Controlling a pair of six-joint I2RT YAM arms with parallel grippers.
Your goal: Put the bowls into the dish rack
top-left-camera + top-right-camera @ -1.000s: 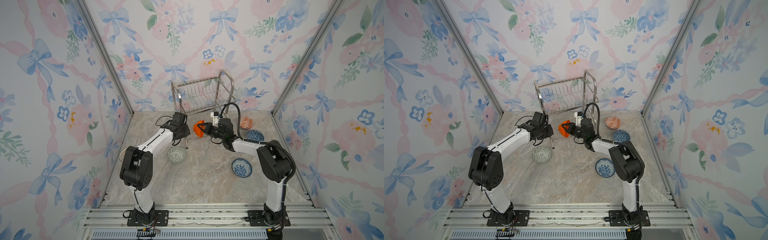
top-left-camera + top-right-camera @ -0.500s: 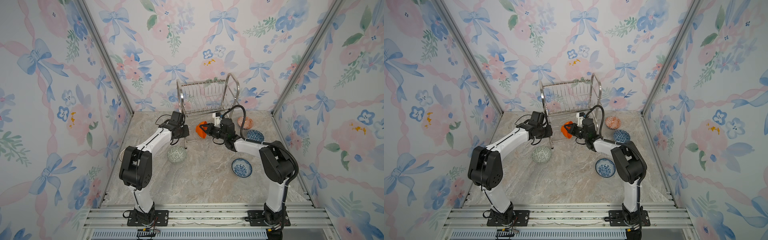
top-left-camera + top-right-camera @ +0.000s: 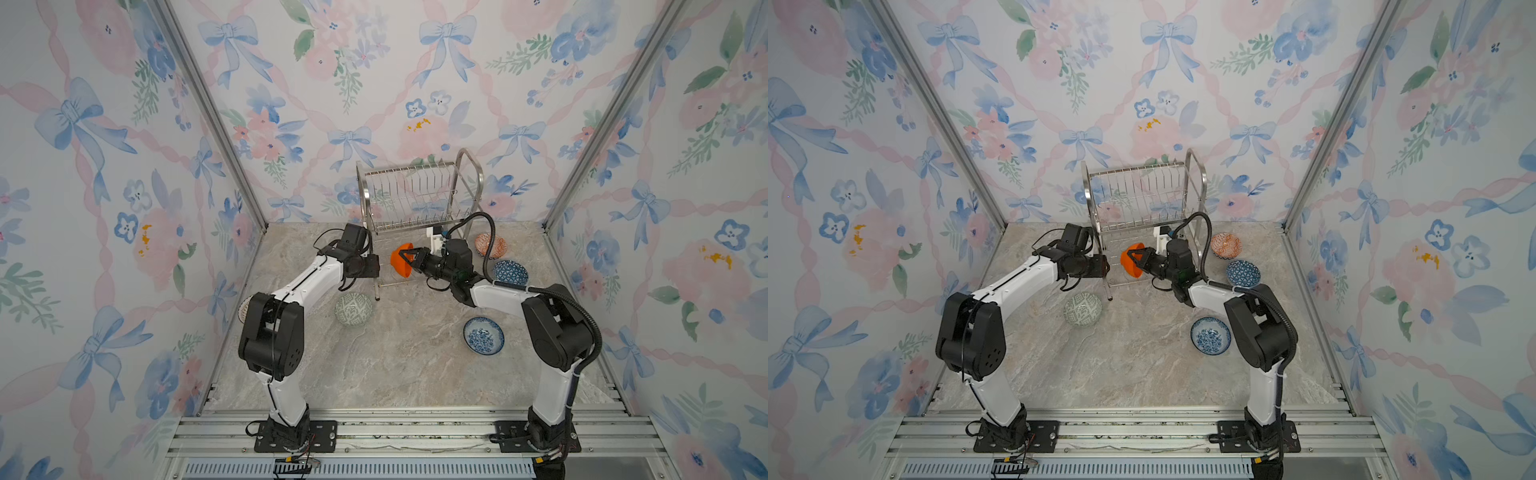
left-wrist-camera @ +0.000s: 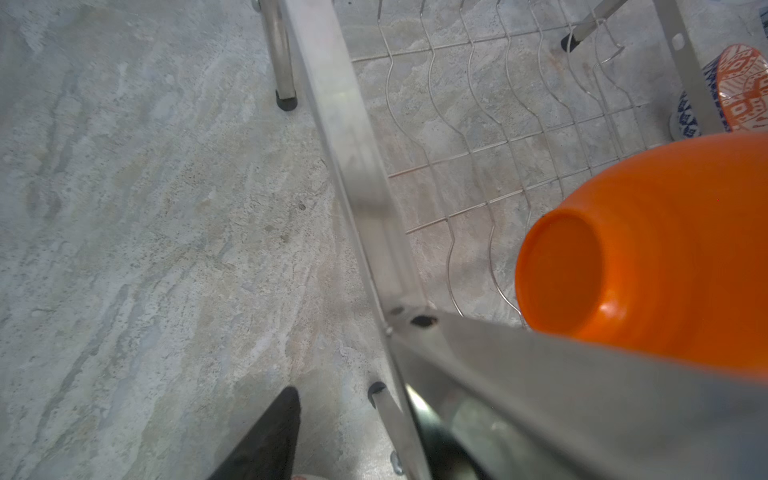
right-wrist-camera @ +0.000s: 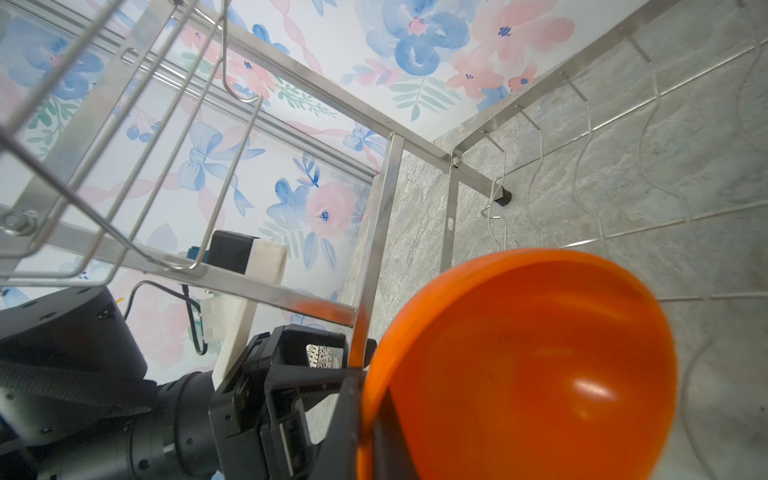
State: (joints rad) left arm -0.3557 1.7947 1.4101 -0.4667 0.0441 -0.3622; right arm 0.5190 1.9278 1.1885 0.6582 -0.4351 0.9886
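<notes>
My right gripper (image 3: 409,259) (image 5: 368,419) is shut on the rim of the plain orange bowl (image 3: 398,266) (image 5: 519,365). It holds the bowl on edge just above the lower wire shelf of the dish rack (image 3: 415,195) (image 3: 1142,195). My left gripper (image 3: 376,266) (image 4: 357,407) stands open at the rack's front left post (image 4: 345,124), with the post between its spread fingers. In both top views, other bowls rest on the table: green-white (image 3: 353,308), blue-white floral (image 3: 483,336), dark-blue triangle (image 3: 510,272) and orange-red-white (image 3: 486,243).
The rack stands against the back wall, between the two arms. Walls enclose the marble table (image 3: 399,374) on three sides. A sliver of a pale bowl (image 3: 242,309) shows behind the left arm's shoulder. The right arm's cable (image 3: 490,232) arches over the patterned orange bowl.
The left gripper has opened off the rack's front left post. The rack has shifted a little right and stands more upright. The right gripper still holds the orange bowl.
</notes>
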